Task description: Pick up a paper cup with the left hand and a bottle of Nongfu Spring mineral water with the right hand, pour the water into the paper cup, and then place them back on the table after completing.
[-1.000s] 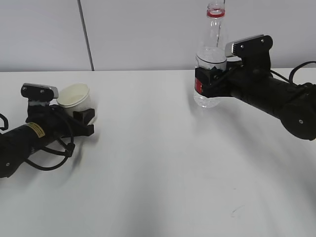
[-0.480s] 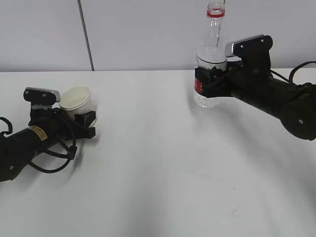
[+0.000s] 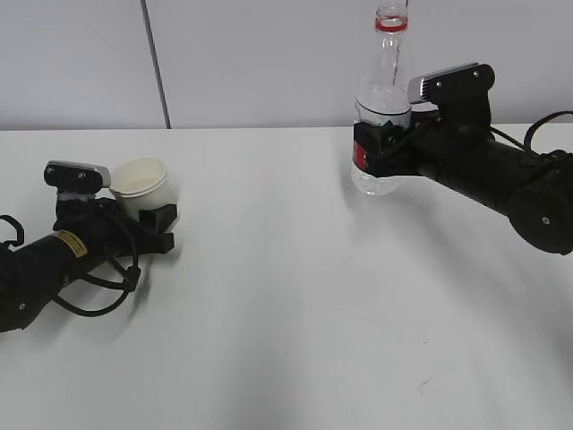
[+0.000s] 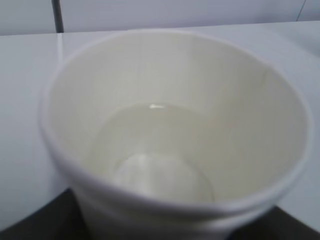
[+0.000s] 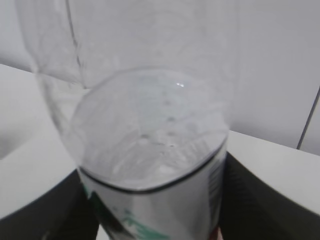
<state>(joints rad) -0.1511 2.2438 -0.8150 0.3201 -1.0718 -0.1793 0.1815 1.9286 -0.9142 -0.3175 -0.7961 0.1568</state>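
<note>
**Water poured, cup and bottle on their way back to the table**

The left gripper (image 3: pixel 159 224) lay low at the far left of the white table (image 3: pixel 295 305), its fingers (image 3: pixel 163 213) either side of the paper cup (image 3: pixel 141 184); whether they gripped it or had let go could not be told. The cup appeared to rest on the table, tilted a little, and the left wrist view showed a shallow pool of clear water (image 4: pixel 155 155) in its bottom. The left arm (image 3: pixel 45 264), marked with a yellow sticker, stretched low along the tabletop behind it.

At the far right, the right gripper (image 3: pixel 380 143) clasped the bottle (image 3: pixel 383 107) around its red label. The bottle stood upright, uncapped, its base seemingly just clear of the table. It was clear plastic, roughly half full in the right wrist view, with bubbles on the surface.

With water in the cup and the bottle upright, the pour looked finished. Left to do, it seemed: release the cup if it was not already free, set the bottle down and draw both arms away.
</note>
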